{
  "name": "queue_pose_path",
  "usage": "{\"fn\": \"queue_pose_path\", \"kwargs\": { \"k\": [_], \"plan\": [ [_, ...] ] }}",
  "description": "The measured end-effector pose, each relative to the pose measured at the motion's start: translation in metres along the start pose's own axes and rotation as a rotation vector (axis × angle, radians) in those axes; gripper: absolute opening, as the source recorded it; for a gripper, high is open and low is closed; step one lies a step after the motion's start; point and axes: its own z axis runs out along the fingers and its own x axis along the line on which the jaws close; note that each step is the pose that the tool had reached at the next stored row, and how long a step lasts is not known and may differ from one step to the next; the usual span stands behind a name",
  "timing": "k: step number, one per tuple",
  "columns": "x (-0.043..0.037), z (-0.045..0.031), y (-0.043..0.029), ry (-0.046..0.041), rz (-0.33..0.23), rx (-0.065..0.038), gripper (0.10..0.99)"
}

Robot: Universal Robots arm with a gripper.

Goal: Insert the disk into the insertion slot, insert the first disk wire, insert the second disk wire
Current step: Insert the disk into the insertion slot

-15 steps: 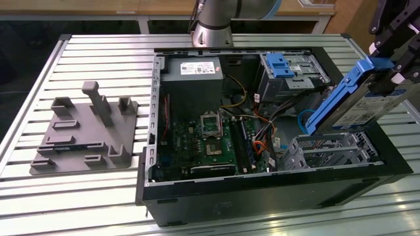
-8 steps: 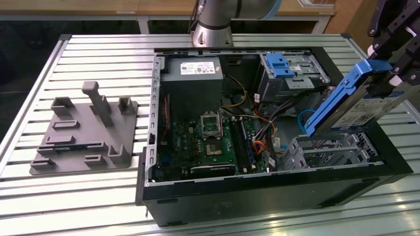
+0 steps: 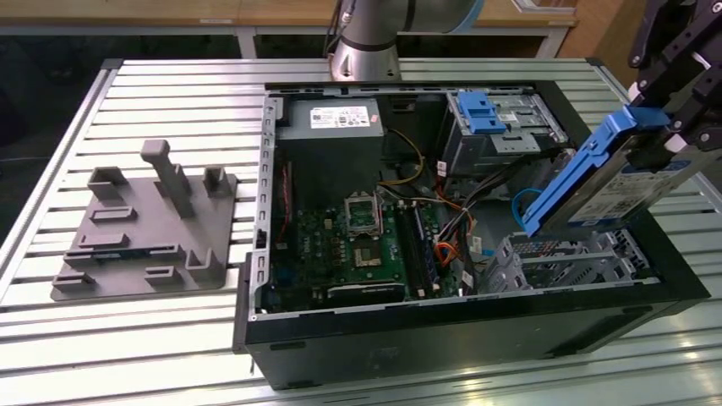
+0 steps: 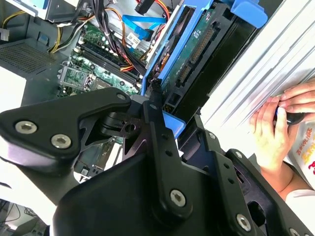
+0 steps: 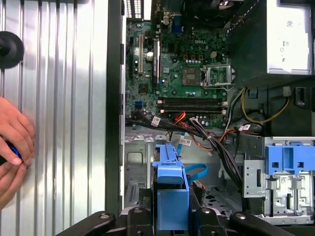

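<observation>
Above the insertion slot [image 3: 570, 258], the gripper [image 3: 665, 135] clamps the tilted disk [image 3: 598, 182], apparently not yet entered; both wrist views add a person's hand [image 5: 12, 142] alongside.

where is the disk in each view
Exterior view: the disk hangs tilted over the insertion slot, on the exterior view's right.
Second wrist view: edge-on beyond the gripper, circuit side showing.
First wrist view: its blue caddy end, clamped in the gripper.
Shared landmark: the green motherboard.
</observation>
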Motion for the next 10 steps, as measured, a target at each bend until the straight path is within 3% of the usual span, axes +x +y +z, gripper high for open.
{"fn": "queue_pose_path", "kwargs": {
  "k": [10],
  "plan": [
    [0.0002,0.0033,-0.0006,0.0001,-0.001,0.000,0.361]
  ]
}}
